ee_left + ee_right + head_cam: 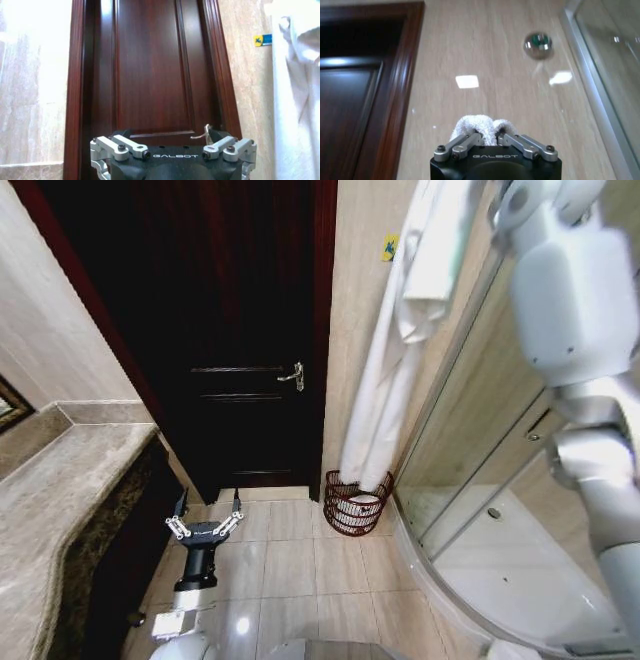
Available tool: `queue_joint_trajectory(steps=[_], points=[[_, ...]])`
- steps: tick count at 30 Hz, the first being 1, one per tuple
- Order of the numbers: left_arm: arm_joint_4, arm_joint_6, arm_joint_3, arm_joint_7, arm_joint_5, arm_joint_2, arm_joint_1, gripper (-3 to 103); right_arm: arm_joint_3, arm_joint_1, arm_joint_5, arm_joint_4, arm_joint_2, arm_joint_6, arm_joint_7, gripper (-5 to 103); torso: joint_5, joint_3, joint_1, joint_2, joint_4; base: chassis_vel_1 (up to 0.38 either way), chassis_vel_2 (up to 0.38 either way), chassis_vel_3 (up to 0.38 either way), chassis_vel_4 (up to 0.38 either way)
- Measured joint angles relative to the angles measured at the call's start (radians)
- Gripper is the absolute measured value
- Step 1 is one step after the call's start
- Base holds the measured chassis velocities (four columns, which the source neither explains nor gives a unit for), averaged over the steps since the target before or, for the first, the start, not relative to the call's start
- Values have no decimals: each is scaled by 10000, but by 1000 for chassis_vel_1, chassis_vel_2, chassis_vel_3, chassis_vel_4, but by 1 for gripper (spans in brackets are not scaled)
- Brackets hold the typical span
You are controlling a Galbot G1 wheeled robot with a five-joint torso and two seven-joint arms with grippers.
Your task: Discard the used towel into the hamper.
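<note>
We see head view dim: door [235, 330] near black, floor tiles [300, 580] carrying soft glare spot beside left end effector [205, 515]. Verticals bow at edges. Left wrist view: wall [30, 75] blown out white. Right wrist view: ceiling lamp reflections [467, 81] above right end effector [490, 140], round fitting [538, 45] blurred.

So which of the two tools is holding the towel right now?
The right tool: its fingers are shut on a fold of white towel. The left tool is well above the floor, open and empty.
</note>
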Motion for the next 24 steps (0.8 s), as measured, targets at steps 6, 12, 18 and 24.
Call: queue_joint_trajectory(steps=[6,12,18,24], points=[[47,-21,41,23,59,70,-27,100,5,-562,-27,389,-148,35,81,8,-7,-206,-182,-386,0,0,0,0,0],[158,-54,138,105,96,123,-120,100,-85,32,-27,-42,-67,41,88,8,-9,-434,-371,-805,1,0,0,0,0],[233,-55,146,121,94,187,-213,100,-279,554,30,-428,48,-14,52,8,-14,-601,-523,-1112,0,0,0,0,0],[324,-64,244,127,91,214,-282,100,-465,255,-70,-607,133,38,53,8,-2,-807,-682,-1496,2,0,0,0,0]])
